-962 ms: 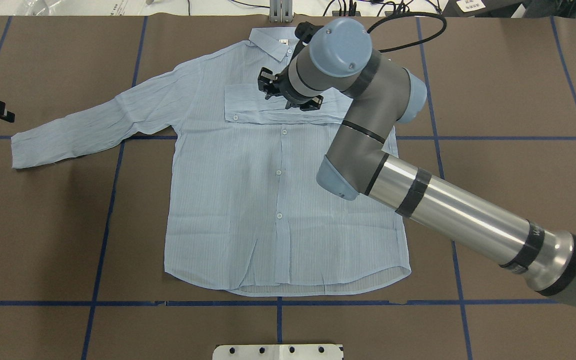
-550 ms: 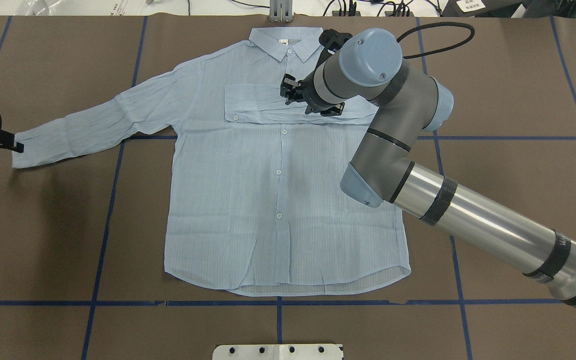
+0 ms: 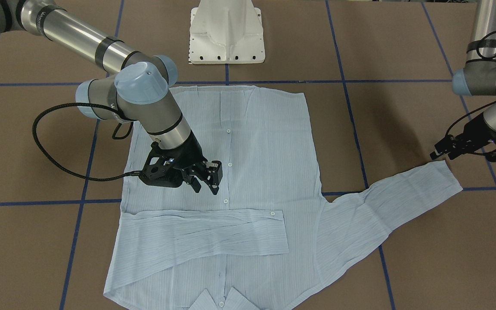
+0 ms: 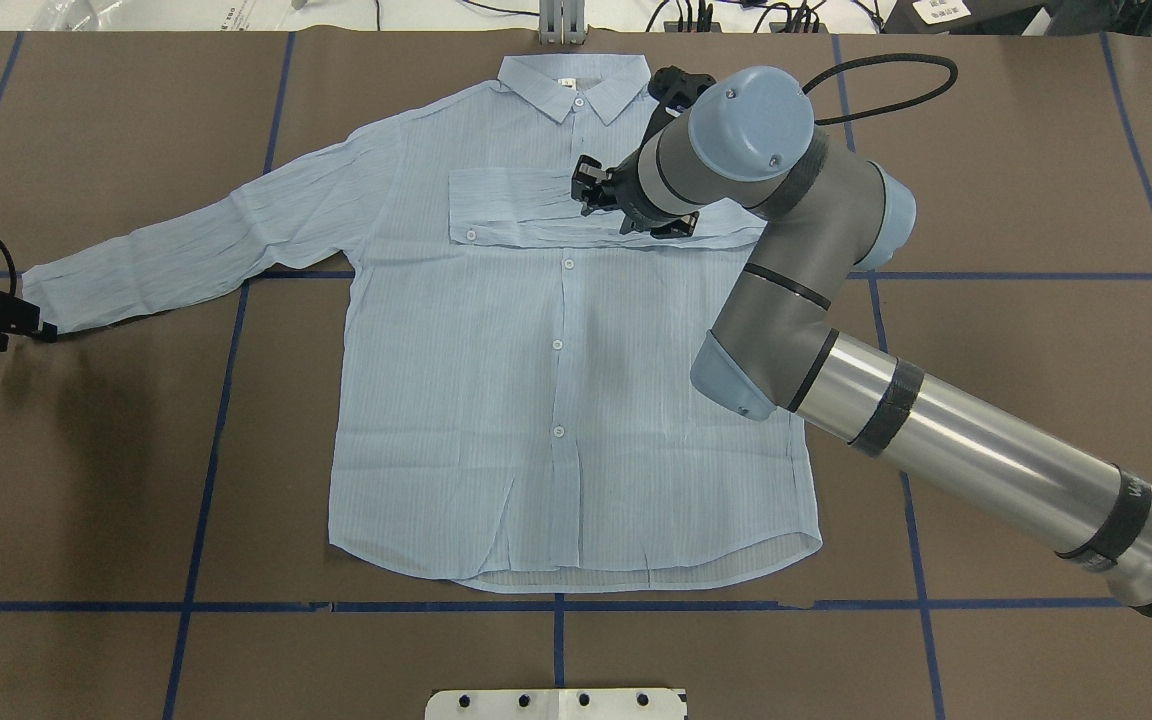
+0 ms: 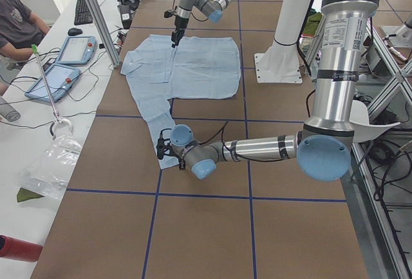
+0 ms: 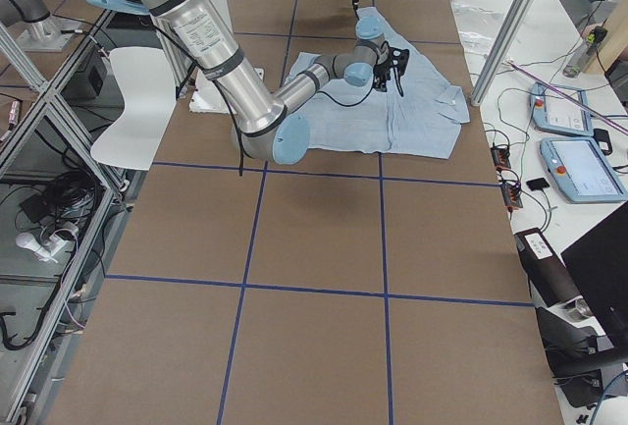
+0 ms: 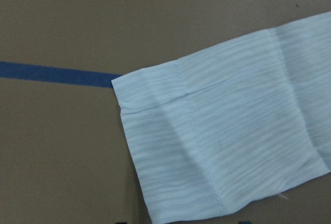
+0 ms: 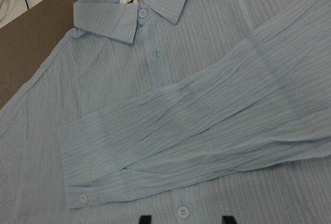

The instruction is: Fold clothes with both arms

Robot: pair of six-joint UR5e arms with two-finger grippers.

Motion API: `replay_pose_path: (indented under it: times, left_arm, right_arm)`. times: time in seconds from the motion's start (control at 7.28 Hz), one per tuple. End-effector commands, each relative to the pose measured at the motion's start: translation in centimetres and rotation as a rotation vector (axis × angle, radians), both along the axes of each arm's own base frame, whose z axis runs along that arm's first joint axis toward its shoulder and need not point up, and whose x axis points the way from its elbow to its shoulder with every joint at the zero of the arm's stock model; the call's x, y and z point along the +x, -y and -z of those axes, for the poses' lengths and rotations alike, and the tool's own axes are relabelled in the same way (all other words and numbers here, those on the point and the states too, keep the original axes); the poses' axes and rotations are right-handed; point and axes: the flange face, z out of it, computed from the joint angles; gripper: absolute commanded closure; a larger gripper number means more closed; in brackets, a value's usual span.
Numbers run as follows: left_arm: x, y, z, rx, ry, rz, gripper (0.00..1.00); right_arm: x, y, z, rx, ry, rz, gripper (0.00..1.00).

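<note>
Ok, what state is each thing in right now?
shirt: spread flat on the table, front up.
folded sleeve: laid across the chest.
other sleeve: stretched out sideways, not folded.
right gripper: open, empty, over the chest.
left gripper: open, at the other sleeve's cuff.

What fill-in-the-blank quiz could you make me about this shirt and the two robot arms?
The shirt lies flat, its buttons facing ____.
The folded sleeve lies across the shirt's ____.
The left tool is at the ____ of the outstretched sleeve.
The right tool, open over the folded sleeve, holds ____.
Missing words: up; chest; cuff; nothing.
</note>
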Motion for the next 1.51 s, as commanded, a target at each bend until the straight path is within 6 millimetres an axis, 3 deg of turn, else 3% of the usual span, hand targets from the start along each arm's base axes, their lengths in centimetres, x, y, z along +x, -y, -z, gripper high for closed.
replay_pose_path:
  times: [0.0,0.55,0.69,1.37]
  left_arm:
    - [0.02,-0.06,-0.11,0.000,0.001,0.000,0.40]
    - [0.05,0.00,-0.11,0.005,0.002,-0.004,0.40]
    - [0.04,-0.01,-0.26,0.003,0.004,-0.003,0.48]
    - [0.20,0.34,0.03,0.009,0.004,-0.001,0.48]
  right_arm:
    - [0.07,0.01,-0.18,-0.001,-0.001,-0.003,0.45]
    - [-0.14,-0.20,-0.51,-0.003,-0.005,-0.003,0.44]
    - [-0.11,-0.23,-0.56,-0.004,-0.004,-0.004,0.44]
    - [-0.33,-0.47,-0.91,-0.008,-0.008,-0.002,0.43]
